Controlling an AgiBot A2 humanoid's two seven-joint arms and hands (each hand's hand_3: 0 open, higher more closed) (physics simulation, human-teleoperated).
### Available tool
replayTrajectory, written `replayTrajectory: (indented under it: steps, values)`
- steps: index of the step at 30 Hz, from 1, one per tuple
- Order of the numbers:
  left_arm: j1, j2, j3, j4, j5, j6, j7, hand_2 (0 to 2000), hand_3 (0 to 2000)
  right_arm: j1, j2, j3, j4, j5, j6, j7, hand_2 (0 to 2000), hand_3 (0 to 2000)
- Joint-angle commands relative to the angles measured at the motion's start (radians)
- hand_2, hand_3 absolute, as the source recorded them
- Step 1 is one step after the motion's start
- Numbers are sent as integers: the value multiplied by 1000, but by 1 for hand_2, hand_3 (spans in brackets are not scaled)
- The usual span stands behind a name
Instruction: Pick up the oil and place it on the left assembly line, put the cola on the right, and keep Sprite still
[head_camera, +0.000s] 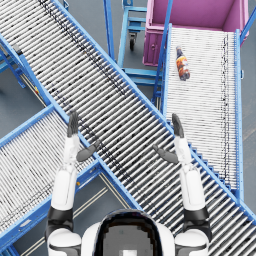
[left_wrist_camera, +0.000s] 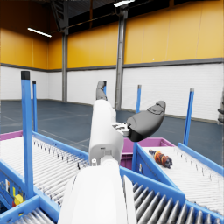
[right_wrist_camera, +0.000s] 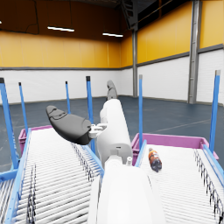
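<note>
Right conveyor (head_camera: 205, 115) carries the bottle (head_camera: 182, 64) — well beyond the right hand (head_camera: 179, 142).

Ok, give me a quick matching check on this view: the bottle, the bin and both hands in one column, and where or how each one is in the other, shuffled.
Things:
A. bottle
B. bin
C. left hand
D. right hand

Place or state:
1. purple, at the far end of the right conveyor
2. open, holding nothing, by the right edge of the middle conveyor
3. lying on its side on the right conveyor's rollers
4. open, holding nothing, by the middle conveyor's left edge

Pairs: A-3, B-1, C-4, D-2.
</note>
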Motion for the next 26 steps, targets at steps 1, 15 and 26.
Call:
replayTrajectory:
  steps: [1,15,26]
  values:
    - [-14,-8,11,0,-18,4,4,0,0,-12,7,11,3,-20,4,-4,0,0]
    - [-78,-44,60,0,-97,23,23,0,0,-63,38,60,19,-108,23,-23,0,0]
    - [-78,-45,60,0,-98,23,23,0,0,-64,38,61,19,-108,23,-23,0,0]
